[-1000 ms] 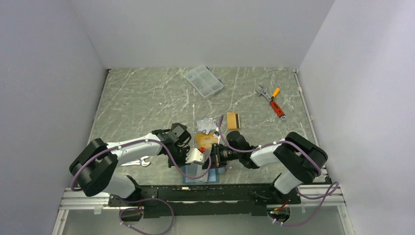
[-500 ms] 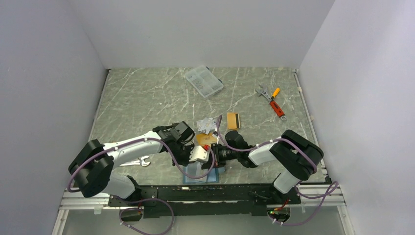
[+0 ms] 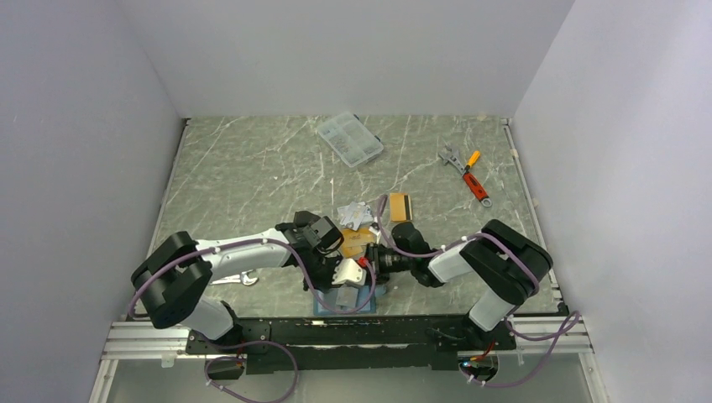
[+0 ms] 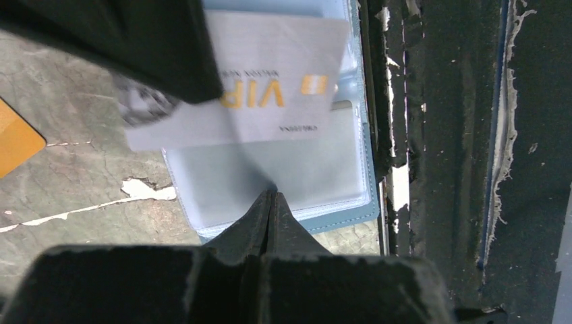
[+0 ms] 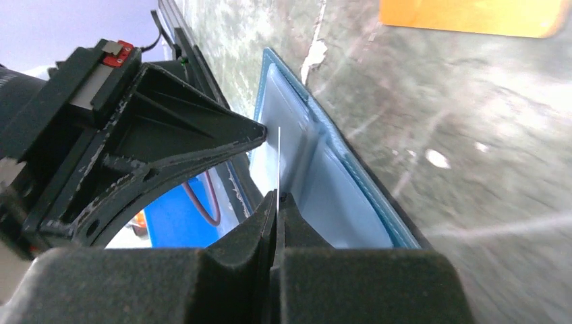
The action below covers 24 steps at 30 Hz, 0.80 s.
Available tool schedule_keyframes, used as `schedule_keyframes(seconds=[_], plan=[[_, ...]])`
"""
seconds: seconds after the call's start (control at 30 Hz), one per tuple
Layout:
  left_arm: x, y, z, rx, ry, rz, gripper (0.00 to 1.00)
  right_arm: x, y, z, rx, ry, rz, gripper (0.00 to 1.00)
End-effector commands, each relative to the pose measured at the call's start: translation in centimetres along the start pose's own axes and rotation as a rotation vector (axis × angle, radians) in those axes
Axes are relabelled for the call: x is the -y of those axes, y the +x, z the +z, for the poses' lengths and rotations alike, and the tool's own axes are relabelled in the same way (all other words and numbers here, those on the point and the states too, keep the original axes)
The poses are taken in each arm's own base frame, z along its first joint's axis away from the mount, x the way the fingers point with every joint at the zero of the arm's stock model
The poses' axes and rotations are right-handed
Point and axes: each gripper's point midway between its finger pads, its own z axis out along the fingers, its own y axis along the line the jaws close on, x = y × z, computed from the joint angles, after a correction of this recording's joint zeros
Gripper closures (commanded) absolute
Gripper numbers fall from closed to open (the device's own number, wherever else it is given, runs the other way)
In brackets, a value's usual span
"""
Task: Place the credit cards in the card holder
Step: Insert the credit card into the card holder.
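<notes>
From above, the open card holder (image 3: 322, 306) lies at the tabletop's near edge; the left wrist shows the left hand (image 4: 271, 202) shut, empty, tips on its pocket; the right wrist shows the right hand (image 5: 278, 197) clamped on a silver card (image 5: 278, 158), which, tilted, may miss that pocket and buckle.

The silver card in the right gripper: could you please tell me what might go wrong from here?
1. The silver card lies skewed across the pocket of the card holder, so it may catch the pocket's lip or bend in the right gripper's pinch.
2. Only the tip of the shut left gripper appears to pin the card holder, so a push might pivot or slide it.
</notes>
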Motion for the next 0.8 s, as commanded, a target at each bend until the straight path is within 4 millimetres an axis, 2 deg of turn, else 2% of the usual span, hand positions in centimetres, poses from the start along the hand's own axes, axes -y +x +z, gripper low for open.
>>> schedule_keyframes(seconds=[0.0,0.1,0.4,0.77], plan=[[0.3,2.6,1.2,-0.067,-0.004,0.036,1.00,-1.1,-1.5,-1.9,0.091,-0.074,-0.030,1.00],[0.4,3.3,1.3,-0.088,-0.018,0.036,1.00,-1.0,-1.4,-2.2,0.100,-0.082,-0.034,1.00],[0.4,3.3,0.9,-0.097,-0.031,0.043,1.00,-0.6,-1.2,-2.2,0.116,-0.106,0.005,1.00],[0.7,3.5,0.7,-0.103,-0.032,0.045,1.00,0.0,-1.0,-1.4,0.101,-0.031,-0.027,1.00]])
